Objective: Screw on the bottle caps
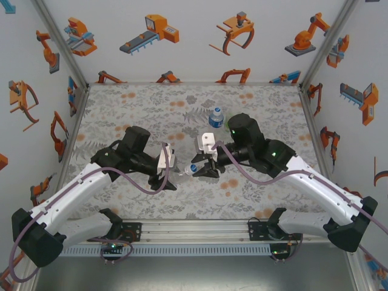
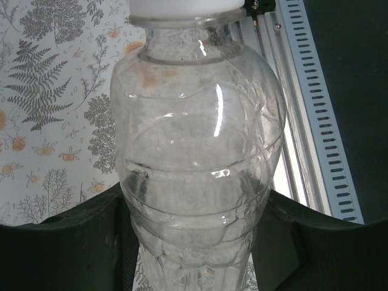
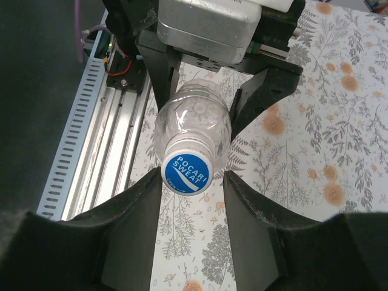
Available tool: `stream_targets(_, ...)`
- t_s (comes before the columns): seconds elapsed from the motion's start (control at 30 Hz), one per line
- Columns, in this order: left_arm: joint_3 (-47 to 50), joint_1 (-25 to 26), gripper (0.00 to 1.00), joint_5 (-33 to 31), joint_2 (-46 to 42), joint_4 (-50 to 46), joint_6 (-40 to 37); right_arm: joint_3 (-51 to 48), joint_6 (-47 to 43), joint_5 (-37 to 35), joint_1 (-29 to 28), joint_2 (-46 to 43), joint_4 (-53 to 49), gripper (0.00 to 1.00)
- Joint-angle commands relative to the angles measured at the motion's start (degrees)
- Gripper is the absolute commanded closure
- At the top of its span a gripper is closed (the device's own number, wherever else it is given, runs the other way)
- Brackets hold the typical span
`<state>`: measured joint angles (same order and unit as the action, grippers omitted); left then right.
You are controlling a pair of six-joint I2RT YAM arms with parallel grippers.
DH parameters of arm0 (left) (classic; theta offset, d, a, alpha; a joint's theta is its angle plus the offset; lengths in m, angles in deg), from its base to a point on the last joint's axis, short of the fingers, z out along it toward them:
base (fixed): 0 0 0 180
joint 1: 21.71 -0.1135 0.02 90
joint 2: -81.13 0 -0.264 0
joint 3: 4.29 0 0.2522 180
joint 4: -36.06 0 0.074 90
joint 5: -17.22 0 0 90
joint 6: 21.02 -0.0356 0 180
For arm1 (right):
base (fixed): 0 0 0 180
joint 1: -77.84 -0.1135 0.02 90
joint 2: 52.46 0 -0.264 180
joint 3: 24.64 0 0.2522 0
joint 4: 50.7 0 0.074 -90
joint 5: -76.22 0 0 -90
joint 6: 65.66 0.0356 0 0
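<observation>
A plain clear bottle (image 1: 183, 173) hangs sideways above the table, my left gripper (image 1: 170, 177) shut on its body. The left wrist view shows that bottle (image 2: 200, 133) squeezed between both dark fingers (image 2: 60, 242), its whitish cap (image 2: 185, 7) at the top edge. My right gripper (image 1: 205, 170) faces the neck end. In the right wrist view the cap (image 3: 187, 171), white-rimmed with a blue printed top, sits on the bottle (image 3: 193, 118) between my open right gripper (image 3: 194, 182) tips, with a gap on the right side. A blue-labelled bottle (image 1: 216, 117) stands behind.
The aluminium rail (image 1: 194, 230) runs along the table's near edge, in front of the held bottle (image 3: 103, 151). The floral tablecloth (image 1: 151, 103) lies under both arms. Patterned walls close the left, right and far sides.
</observation>
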<state>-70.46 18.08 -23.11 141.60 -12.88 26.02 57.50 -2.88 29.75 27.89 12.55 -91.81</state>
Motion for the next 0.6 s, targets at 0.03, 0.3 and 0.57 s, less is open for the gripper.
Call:
stream_targets(0.03, -1.7, 0.2, 1.0, 2.5, 0.1, -1.0, -1.4, -0.6, 0.0, 1.7, -0.3, -0.4, 3.7, 0.54)
stream_targets(0.3, -1.8, 0.2, 1.0, 2.0, 0.3, -1.0, -1.2, -1.2, 1.3, 2.7, -0.8, -0.4, 5.4, 0.55)
stream_targets(0.57, -1.8, 0.1, 1.0, 0.9, 0.2, -1.0, -1.1, -2.1, 5.5, 1.1, -0.9, -0.7, 6.6, 0.75)
